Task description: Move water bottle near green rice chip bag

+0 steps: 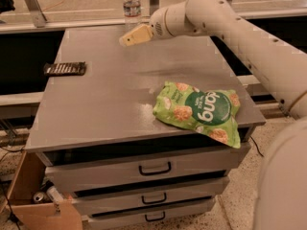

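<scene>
The water bottle (131, 5) stands upright at the far edge of the grey table (96, 109), clear with a white cap and a label band. The green rice chip bag (201, 110) lies flat at the table's front right corner, partly over the edge. My gripper (125, 40) reaches in from the right on a white arm and hovers over the far part of the table. Its tan tips point left, just below and in front of the bottle, apart from it.
A dark flat bar (65, 68) lies at the table's left edge. Drawers (153, 169) sit under the tabletop. A cardboard box (33, 202) stands on the floor at the lower left. A rail runs behind the table.
</scene>
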Robot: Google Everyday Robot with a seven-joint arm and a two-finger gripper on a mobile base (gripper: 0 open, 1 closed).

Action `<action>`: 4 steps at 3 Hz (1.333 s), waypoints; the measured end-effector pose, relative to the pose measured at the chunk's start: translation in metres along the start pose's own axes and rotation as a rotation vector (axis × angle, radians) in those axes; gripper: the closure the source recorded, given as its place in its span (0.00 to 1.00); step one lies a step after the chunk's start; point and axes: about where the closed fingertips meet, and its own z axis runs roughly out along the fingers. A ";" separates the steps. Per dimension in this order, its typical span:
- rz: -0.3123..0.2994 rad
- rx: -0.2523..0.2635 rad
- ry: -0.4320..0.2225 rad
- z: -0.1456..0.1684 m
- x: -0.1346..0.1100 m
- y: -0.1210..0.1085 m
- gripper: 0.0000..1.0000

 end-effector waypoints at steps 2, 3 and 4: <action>0.044 0.118 -0.018 0.056 -0.005 -0.035 0.00; 0.065 0.149 -0.035 0.078 -0.010 -0.053 0.00; 0.083 0.155 -0.064 0.096 -0.022 -0.063 0.00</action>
